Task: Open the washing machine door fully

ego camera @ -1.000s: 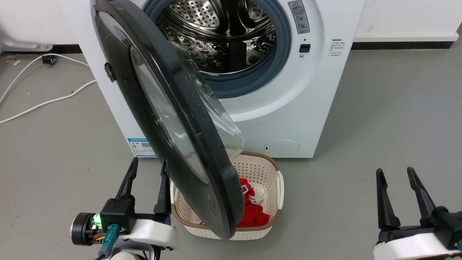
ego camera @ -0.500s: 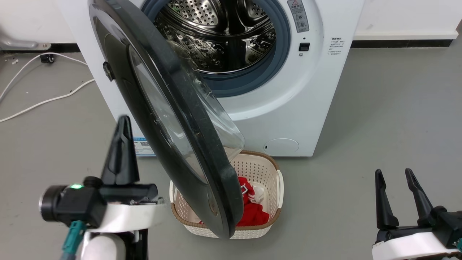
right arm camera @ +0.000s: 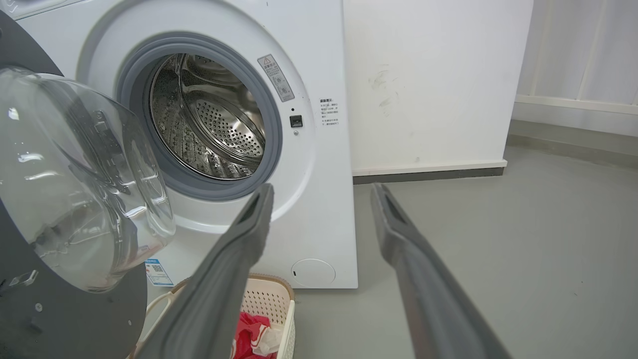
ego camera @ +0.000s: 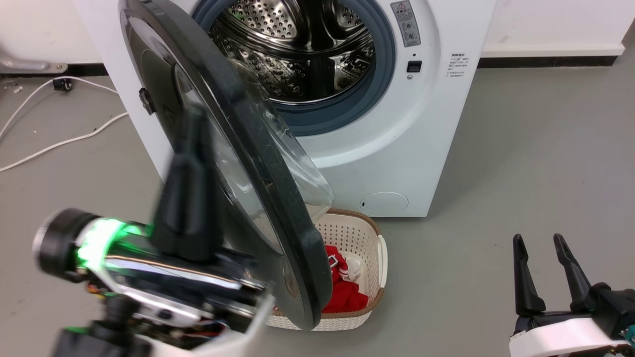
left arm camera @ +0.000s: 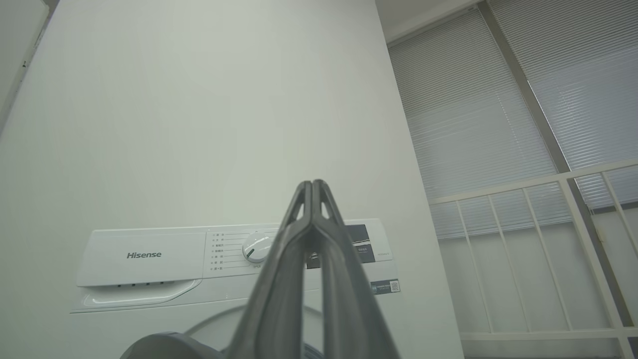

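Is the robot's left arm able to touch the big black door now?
Probably yes: the shut left gripper is up beside the washing machine door's outer face, with nothing seen between them.

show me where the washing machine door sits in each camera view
Head view: door swung open, from top left to bottom centre, above the basket.
Left wrist view: dark curved edge at the bottom, left of the left end effector, probably the door.
Right wrist view: door along the left edge, glass bowl showing.
Shared landmark: the white washing machine.
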You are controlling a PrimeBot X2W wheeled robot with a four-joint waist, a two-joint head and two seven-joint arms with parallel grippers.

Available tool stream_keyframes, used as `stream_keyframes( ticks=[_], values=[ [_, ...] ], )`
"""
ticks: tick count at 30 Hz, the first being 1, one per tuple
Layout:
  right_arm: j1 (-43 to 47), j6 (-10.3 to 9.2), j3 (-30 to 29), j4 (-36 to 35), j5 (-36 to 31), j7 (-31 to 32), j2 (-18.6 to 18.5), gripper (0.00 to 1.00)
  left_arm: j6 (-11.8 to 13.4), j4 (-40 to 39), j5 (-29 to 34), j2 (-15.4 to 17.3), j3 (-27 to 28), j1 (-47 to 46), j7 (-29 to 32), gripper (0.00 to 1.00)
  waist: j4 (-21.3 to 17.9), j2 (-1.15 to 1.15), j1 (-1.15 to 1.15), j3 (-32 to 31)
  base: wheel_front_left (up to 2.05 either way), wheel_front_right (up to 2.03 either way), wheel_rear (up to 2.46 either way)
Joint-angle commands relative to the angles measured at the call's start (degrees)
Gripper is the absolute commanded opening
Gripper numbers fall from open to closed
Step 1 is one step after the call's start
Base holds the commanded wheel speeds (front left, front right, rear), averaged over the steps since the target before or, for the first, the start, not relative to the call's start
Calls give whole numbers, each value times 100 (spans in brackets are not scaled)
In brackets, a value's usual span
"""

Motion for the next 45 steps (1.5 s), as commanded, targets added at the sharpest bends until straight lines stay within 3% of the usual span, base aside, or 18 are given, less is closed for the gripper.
stream_keyframes(
  ticks=[1,8,16,21,33,45],
  values=[
    [-32,-2,6,15,21,-16,12,100,-60,2,27,0,-145,76,-13,0,0,0,0,-17,0,0,0],
    [49,-2,5,71,72,-3,11,100,-417,500,-93,185,-1297,590,-13,0,6,0,0,-81,0,0,0],
    [92,-2,24,112,170,28,11,100,-493,1667,-367,661,-2043,1442,-10,0,28,0,0,-112,0,0,0],
    [105,-2,35,140,212,39,11,100,-450,2375,-516,840,-1996,1641,128,0,60,0,0,-114,0,0,0],
    [-37,-2,173,255,374,65,10,100,-309,3314,-629,447,-1754,755,70,0,-69,0,0,-11,0,0,0],
    [-108,-2,243,410,478,62,9,100,-137,4251,-757,290,-1606,216,46,0,-248,0,0,77,0,0,0]
  ],
)
